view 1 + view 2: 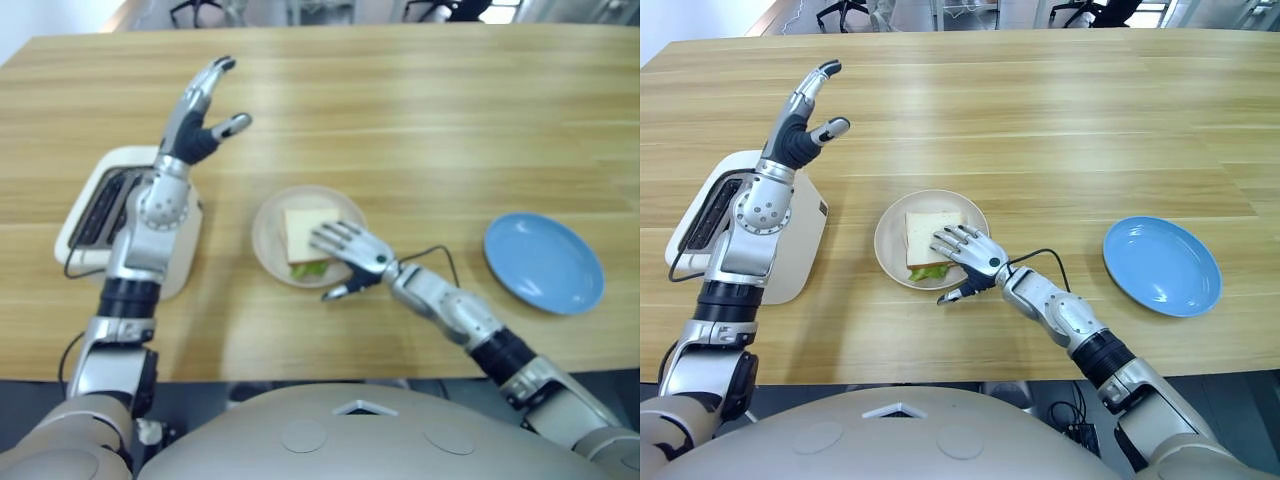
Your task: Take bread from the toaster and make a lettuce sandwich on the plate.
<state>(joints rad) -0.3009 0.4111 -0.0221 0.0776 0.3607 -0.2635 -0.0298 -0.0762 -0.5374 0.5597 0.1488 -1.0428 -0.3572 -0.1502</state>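
Observation:
A beige plate (892, 225) lies in the middle of the wooden table. On it rests a slice of bread (928, 229) with green lettuce (928, 271) showing under its near edge. My right hand (966, 254) lies open and flat over the near right corner of the bread, fingers spread, touching or just above it. A white toaster (790, 262) stands at the left with its dark slots (708, 214) facing up. My left hand (805, 118) is raised above and beyond the toaster, open, fingers stretched, holding nothing.
A blue plate (1161, 264) lies at the right, near the table's front edge. A black cable (1040, 256) loops beside my right wrist. Office chairs stand beyond the far edge of the table.

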